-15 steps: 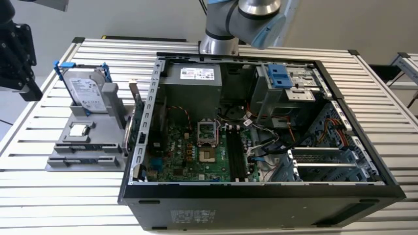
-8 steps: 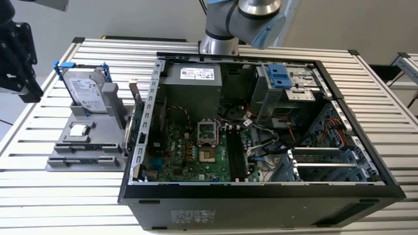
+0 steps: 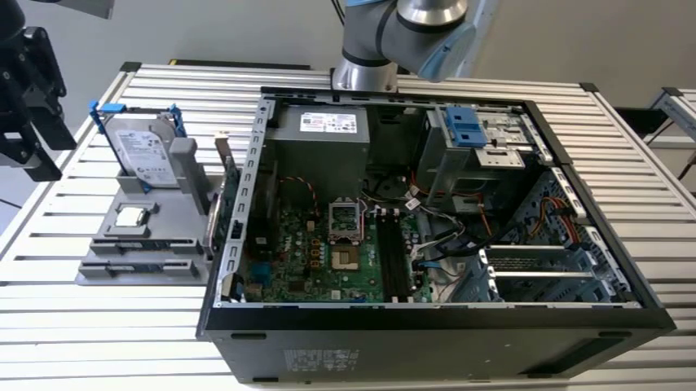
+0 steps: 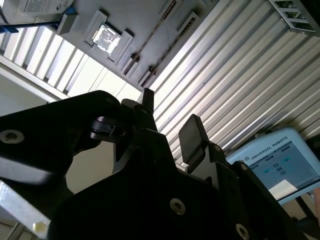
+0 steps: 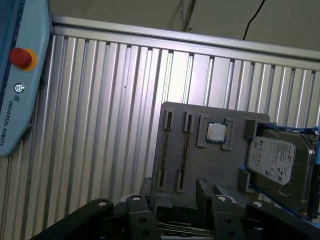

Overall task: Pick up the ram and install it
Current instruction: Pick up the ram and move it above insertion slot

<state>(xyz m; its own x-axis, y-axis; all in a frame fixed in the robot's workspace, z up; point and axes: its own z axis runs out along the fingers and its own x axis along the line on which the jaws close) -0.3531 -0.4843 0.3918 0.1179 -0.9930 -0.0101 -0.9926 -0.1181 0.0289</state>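
1. The slatted table [image 3: 98, 342] spreads out ahead of the gripper [image 4: 169, 114]
2. The open computer case [image 3: 435, 342] sits well apart from the gripper, beyond the gray holder [image 5: 220, 165]
3. The holder lies just ahead of the fingertips
4. The gripper hovers empty, with a wide gap between its two fingers
5. The hard drive [image 5: 275, 160] stands in the holder, off to one side of the fingers
6. The ram [image 5: 184, 150] seems to be the thin strip on edge in a long holder slot, straight ahead of the fingers
7. A small square chip [image 5: 216, 132] rests between ram and hard drive
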